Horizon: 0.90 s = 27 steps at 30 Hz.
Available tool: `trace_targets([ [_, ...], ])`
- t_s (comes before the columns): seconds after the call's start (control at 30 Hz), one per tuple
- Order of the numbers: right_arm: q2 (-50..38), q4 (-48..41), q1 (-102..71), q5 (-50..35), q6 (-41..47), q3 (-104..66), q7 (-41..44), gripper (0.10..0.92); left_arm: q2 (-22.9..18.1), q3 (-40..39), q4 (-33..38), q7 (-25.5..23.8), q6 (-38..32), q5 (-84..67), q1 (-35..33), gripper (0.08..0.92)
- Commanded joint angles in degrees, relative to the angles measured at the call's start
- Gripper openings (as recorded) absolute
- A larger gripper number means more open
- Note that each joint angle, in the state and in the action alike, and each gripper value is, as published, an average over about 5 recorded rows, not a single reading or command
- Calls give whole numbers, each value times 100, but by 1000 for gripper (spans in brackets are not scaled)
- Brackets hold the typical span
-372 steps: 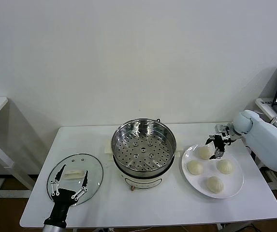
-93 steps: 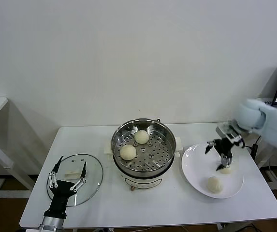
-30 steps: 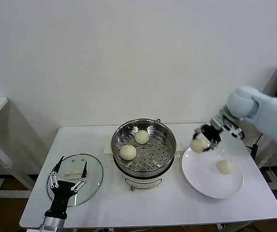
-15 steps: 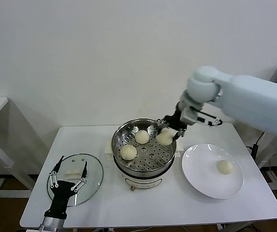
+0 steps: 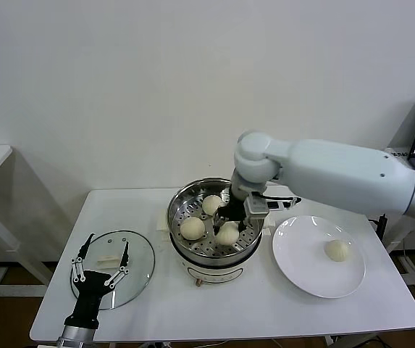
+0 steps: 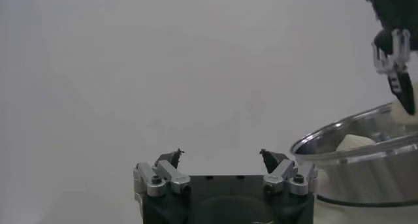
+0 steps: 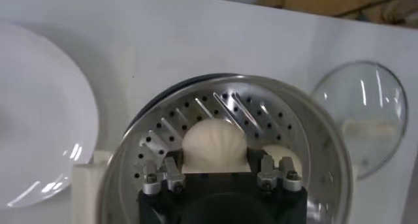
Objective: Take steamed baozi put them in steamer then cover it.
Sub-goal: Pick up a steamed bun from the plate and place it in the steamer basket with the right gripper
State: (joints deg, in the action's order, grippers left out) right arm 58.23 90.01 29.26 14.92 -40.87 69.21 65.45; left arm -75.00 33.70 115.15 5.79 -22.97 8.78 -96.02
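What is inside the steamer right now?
The steamer holds two loose baozi on its perforated tray, plus a third baozi gripped by the right pincer. The arm hides part of the tray's right side.

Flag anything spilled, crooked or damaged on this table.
Nothing stands out. The steamer sits upright, the right hand holds a baozi inside it, and the glass lid lies flat on the table.

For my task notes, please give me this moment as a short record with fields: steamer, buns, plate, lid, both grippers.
steamer: round shiny steel pot, mid-table
buns in steamer: two cream-white dough buns on the tray, a third gripped
plate: flat white plate, one bun left
lid: clear glass lid, off the pot
right gripper: inside steamer, shut on third bun
left gripper: open over lid
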Motion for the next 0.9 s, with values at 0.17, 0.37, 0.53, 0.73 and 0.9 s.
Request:
trace_targets([
  [0.17, 198, -14, -338, 591, -429, -25, -71, 673, -9, 3, -22, 6, -33, -5, -2, 823],
  [0.37, 166, 10, -312, 620, -474, -16, -72, 689, -8, 4, -32, 6, -41, -6, 2, 823],
  [0.53, 181, -1, -320, 642, -490, -5, -95, 700, -9, 6, -38, 8, -45, -8, 11, 823],
  [0.73, 151, 19, -306, 650, -466, -14, -134, 740, -8, 19, -58, 9, -57, -10, 8, 823],
  [0.9, 52, 49, -229, 594, -417, -183, -159, 811, -9, 19, -63, 8, -53, -11, 20, 823],
])
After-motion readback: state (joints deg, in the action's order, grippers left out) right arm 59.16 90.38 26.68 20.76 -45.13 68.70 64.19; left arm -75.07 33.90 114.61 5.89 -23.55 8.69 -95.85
